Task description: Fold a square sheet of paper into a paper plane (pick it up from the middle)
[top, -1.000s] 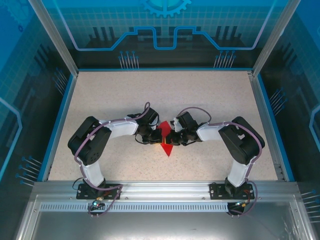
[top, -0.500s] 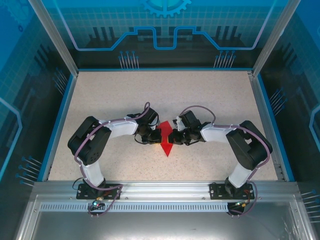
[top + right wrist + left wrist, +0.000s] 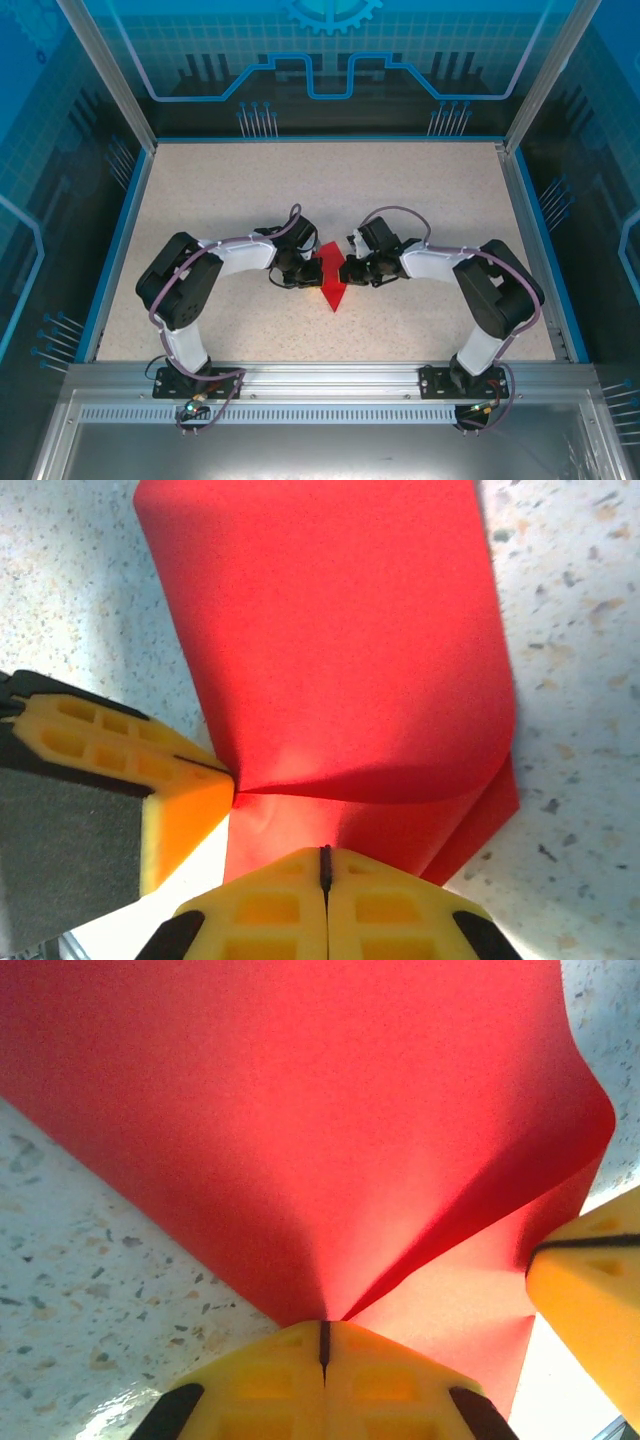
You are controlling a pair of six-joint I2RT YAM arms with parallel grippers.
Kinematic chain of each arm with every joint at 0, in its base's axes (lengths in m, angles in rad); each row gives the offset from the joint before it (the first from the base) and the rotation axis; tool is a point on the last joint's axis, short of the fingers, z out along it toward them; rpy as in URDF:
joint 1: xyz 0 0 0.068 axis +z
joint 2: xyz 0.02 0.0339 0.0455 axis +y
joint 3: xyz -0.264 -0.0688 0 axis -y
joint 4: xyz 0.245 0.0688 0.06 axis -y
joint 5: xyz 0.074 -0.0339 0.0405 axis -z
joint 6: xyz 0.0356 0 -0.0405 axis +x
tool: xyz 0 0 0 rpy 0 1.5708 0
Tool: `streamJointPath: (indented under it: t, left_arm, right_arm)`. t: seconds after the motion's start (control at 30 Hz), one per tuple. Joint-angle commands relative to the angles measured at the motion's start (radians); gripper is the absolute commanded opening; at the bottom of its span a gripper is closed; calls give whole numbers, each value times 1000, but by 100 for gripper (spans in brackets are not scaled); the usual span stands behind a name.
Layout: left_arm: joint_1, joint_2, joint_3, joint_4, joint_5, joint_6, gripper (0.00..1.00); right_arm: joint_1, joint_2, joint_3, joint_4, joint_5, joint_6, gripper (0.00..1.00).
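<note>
Top external, paper plane (image 3: 331,285) lying near-far, tip pointing nearward

left gripper (image 3: 323,1348) pinched tight on the red paper (image 3: 300,1130), right gripper (image 3: 548,1253) shut just right of it

The right arm (image 3: 470,280) is swinging its elbow outward to the right while the right gripper (image 3: 344,270), shut over the folded square sheet of paper (image 3: 331,287), is edging slightly toward the far side, uncovering more red at the centre.
</note>
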Motion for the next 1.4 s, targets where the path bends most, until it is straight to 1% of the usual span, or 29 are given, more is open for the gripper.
streamJointPath:
  t: [0.0, 0.17, 0.2, 0.43, 0.73, 1.1, 1.37]
  left_arm:
    - [7, 40, 20, -55, -27, 32, 1]
    - [7, 52, 40, -68, -23, 42, 1]
    - [6, 53, 45, -74, -23, 46, 1]
    - [4, 71, 54, -86, -35, 58, 1]
    - [1, 84, 69, -100, -36, 77, 1]
    - [1, 92, 79, -118, -42, 94, 1]
    - [-6, 96, 90, -139, -56, 101, 2]
  right_arm:
    - [-15, 29, 27, -56, 51, -30, 5]
    - [-19, 47, 34, -82, 71, -45, 5]
    - [-19, 45, 59, -90, 76, -51, 5]
    - [-18, 14, 92, -127, 99, -73, 4]
    - [-17, 73, 122, -164, 149, -104, 4]
    - [-17, 64, 83, -209, 203, -117, 2]
    - [-17, 55, 45, -209, 224, -114, 1]
